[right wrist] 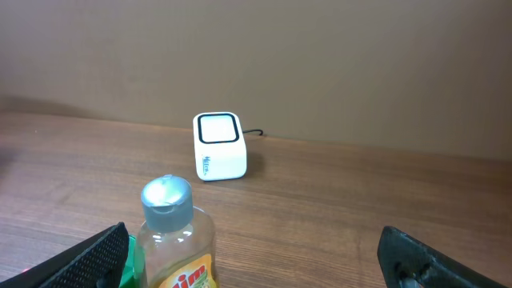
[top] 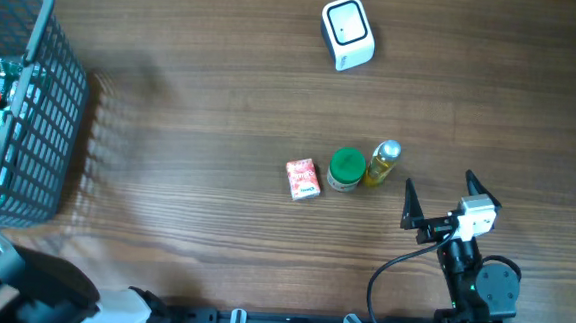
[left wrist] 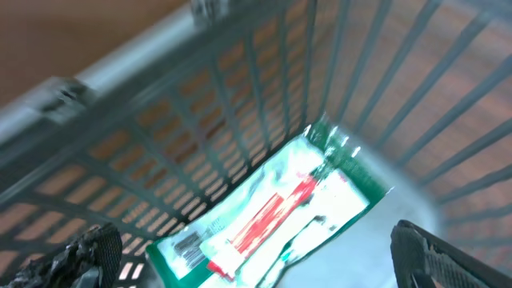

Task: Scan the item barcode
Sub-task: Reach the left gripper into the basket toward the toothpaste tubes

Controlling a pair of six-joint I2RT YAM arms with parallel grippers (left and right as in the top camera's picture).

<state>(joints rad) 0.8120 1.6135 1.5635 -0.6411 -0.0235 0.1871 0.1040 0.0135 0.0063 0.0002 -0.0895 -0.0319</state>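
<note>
Brown wood-grain desk (top: 201, 106) fills the overhead view. A grey wire basket (top: 61, 98) sits at its far-left corner, with a green and white packet (left wrist: 272, 216) bearing a red stripe lying flat inside. The white scanner (top: 347, 33) stands near the far edge, right of centre, with its dark-rimmed window facing my right wrist camera.

Three small items line up in the right half of the desk, closer to the near edge. From left to right they are a red carton (top: 303, 178), a green-lidded jar (top: 345, 168) and a bottle (top: 383, 162), which lies just beside the jar. I take the bottle to be the item to scan, since it is ahead and to the left of my right end effector (top: 438, 179). That end effector is released, fingers spread wide and holding nothing, just short of the bottle. My left end effector (left wrist: 256, 260) is also released and empty, hanging over the basket.

The bottle holds yellow liquid and has a silvery cap and a yellow label with red lettering. I see no barcode from here.

It looks light and stiff, probably plastic, with smooth rounded sides that could slip or twist. I would grip it across the body below the cap, keeping my fingers off the label.
</note>
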